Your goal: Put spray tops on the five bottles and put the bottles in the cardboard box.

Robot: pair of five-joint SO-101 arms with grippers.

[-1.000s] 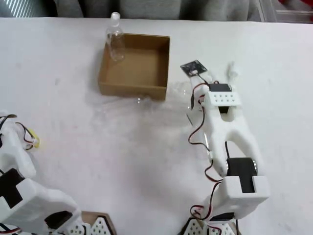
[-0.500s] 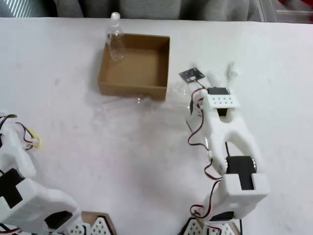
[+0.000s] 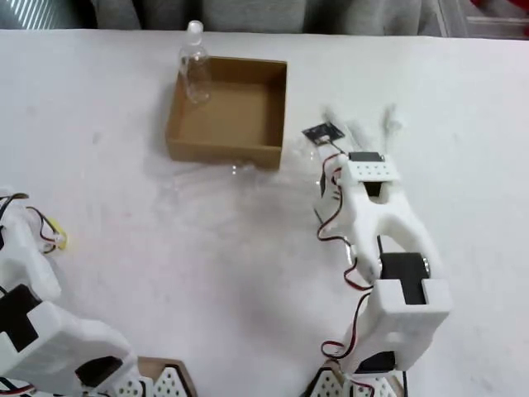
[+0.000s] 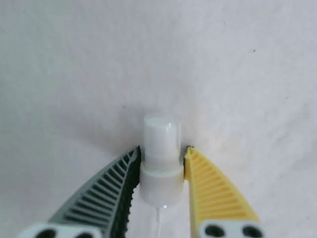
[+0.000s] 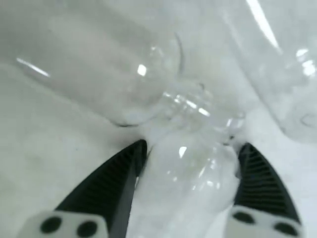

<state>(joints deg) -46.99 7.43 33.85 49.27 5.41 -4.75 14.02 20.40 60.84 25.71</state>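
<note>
1 clear plastic bottle point(image 5: 188, 183) lies on the white tabletop point(image 5: 49, 148) squarely between the right gripper's point(image 5: 193, 145) black fingers point(image 5: 124, 171), which stand apart, its long axis seemingly pointing away from them; the left gripper's point(image 4: 162, 151) fingers point(image 4: 210, 186) clamp 1 white spray top point(image 4: 160, 139).

White table point(image 3: 124, 248) under the high view, and up at 12 o'clock, a shade toward 11, the open cardboard box point(image 3: 223, 153) sits flat on it. Just beside the box's near wall a clear bottle point(image 3: 202, 174) lies on its side, faint against the white. Over at 2 o'clock, more clear bottles point(image 3: 388, 120) lie on the tabletop. The right wrist view has them packed close, one large bottle point(image 5: 94, 64) beside a second bottle point(image 5: 282, 64). The right arm's base point(image 3: 364, 380) stands at 5 o'clock and the left arm's base point(image 3: 50, 347) at 7.
</note>
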